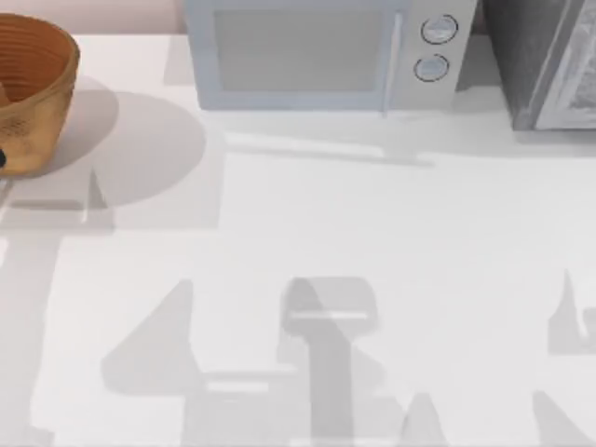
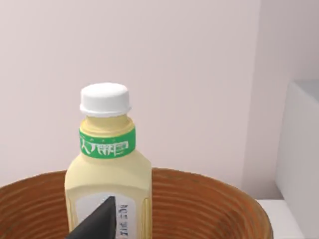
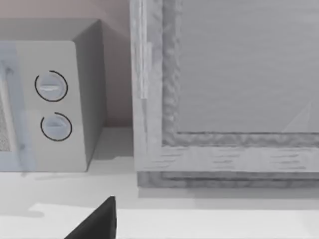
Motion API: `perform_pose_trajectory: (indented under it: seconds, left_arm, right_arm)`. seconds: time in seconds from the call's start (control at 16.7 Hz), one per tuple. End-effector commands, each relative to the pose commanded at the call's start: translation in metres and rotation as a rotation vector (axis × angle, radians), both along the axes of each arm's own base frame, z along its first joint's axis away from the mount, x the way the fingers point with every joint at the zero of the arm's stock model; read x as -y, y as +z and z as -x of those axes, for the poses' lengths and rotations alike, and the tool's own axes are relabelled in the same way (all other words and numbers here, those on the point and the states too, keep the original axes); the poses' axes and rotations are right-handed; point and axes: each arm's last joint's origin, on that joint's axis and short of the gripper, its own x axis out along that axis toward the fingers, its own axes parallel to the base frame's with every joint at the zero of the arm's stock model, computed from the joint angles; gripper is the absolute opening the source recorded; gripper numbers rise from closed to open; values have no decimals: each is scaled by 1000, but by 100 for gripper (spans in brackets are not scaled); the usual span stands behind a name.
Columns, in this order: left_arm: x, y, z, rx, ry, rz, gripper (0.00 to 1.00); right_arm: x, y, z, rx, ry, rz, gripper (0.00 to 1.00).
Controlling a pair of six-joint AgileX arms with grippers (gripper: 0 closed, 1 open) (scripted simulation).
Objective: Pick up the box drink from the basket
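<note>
One bottle point(image 2: 107, 169), pale yellow with a white cap and green neck band, stands upright in the basket point(image 1: 33, 93) at the table's point(image 1: 307, 233) far left. Left gripper point(image 2: 97, 221) sits just before it, a dark fingertip showing; grip unclear. Right gripper point(image 3: 94, 221) faces the microwave point(image 1: 326, 51) and grey cabinet point(image 1: 545, 60), grip also unclear.

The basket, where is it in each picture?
Top view: the basket sits at the far left edge, near the back of the table, left of the microwave.
Left wrist view: its brown ribbed rim curves behind a pale bottle.
Right wrist view: not in it.
Shared landmark: the microwave, with its two round knobs.
</note>
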Motion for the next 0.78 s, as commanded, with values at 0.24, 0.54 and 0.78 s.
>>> perform_pose_trajectory:
  seconds: [0.24,0.54,0.78]
  left_arm:
    - [-23,-14,-65,6,1,0,100]
    - [-52,-65,-124,-8,0,-1,100]
    - [-66,-99,-144,-21,-2,-1,100]
  right_arm:
    - [0,0,0,0,0,0,100]
    - [0,0,0,0,0,0,100]
    - [0,0,0,0,0,0,100]
